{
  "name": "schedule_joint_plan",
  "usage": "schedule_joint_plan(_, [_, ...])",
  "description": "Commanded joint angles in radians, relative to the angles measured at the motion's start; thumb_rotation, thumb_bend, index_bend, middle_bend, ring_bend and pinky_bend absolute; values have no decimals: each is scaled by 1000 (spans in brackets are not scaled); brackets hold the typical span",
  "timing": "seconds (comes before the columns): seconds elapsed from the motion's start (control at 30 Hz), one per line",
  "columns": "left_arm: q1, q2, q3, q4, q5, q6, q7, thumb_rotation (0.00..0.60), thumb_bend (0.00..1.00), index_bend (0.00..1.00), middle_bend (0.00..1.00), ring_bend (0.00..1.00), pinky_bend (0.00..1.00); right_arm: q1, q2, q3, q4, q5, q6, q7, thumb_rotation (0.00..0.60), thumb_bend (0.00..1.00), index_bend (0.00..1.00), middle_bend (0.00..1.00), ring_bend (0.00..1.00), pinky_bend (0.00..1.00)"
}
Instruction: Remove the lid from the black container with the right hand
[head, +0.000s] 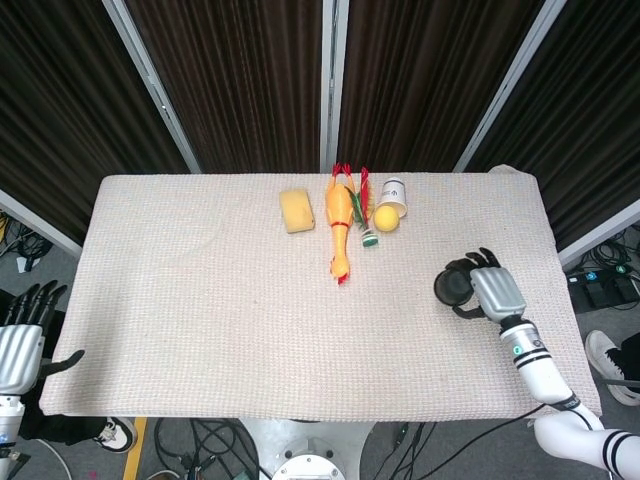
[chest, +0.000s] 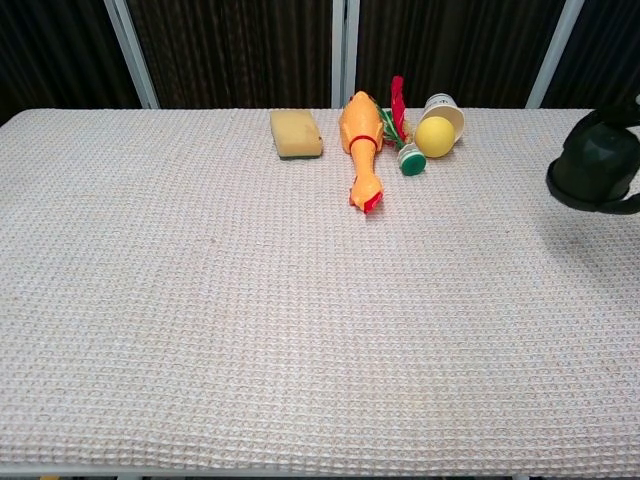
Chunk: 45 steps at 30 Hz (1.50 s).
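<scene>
Gripping round black container (head: 452, 288), right hand (head: 496, 294)

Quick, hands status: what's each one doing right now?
Left hand: open, holding nothing, off the table's left edge.
Right hand: gripping the black container, held above the table.

Black container (head: 453, 288), silver right hand (head: 495, 294) with black fingers. Desk (head: 200, 300) cloth beige waffle weave. Yellow sponge (head: 296, 211), orange-yellow rubber chicken (head: 339, 225) with red trim, yellow ball (head: 386, 218), white cup (head: 394, 192).
</scene>
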<state>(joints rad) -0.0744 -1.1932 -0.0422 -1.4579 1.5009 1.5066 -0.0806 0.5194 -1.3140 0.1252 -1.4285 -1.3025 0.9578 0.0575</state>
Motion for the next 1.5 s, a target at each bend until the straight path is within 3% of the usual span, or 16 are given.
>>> schedule_joint_plan(0.03, [4, 11, 2, -5, 1, 3, 4, 600, 114, 89, 41, 0, 101, 69, 35, -58, -257, -194, -117, 51, 600, 116, 355, 429, 105, 4])
schedule_joint_plan(0.17, [7, 19, 4, -9, 2, 6, -2, 600, 114, 89, 41, 0, 101, 85, 39, -40, -263, -121, -145, 41, 600, 116, 347, 427, 105, 0])
schedule_joint_plan(0.33, [6, 8, 1, 0, 2, 6, -12, 600, 114, 89, 41, 0, 101, 62, 75, 6, -103, 62, -119, -21, 600, 117, 347, 427, 105, 0])
schedule_joint_plan(0.47, [7, 2, 1, 11, 1, 7, -19, 600, 115, 89, 41, 0, 101, 37, 81, 10, -17, 119, -88, -46, 600, 118, 347, 426, 105, 0])
schedule_joint_plan(0.83, [11, 2, 4, 22, 8, 15, -22, 600, 114, 89, 41, 0, 101, 95, -53, -82, -213, -144, -61, -180, 600, 116, 346, 425, 104, 0])
schedule_joint_plan(0.97, [9, 1, 2, 22, 8, 13, -25, 600, 114, 89, 41, 0, 101, 54, -22, -61, -168, -83, -2, -167, 600, 115, 347, 425, 105, 0])
schedule_joint_plan(1.17, [10, -3, 2, 22, 6, 13, -22, 600, 114, 89, 41, 0, 101, 7, 35, -27, -26, 58, -5, -91, 600, 116, 347, 425, 102, 0])
schedule_joint_plan(1.5, [6, -2, 4, 17, 5, 3, -8, 600, 114, 89, 41, 0, 100, 30, -65, -90, -62, -116, 2, -86, 600, 116, 347, 423, 101, 0])
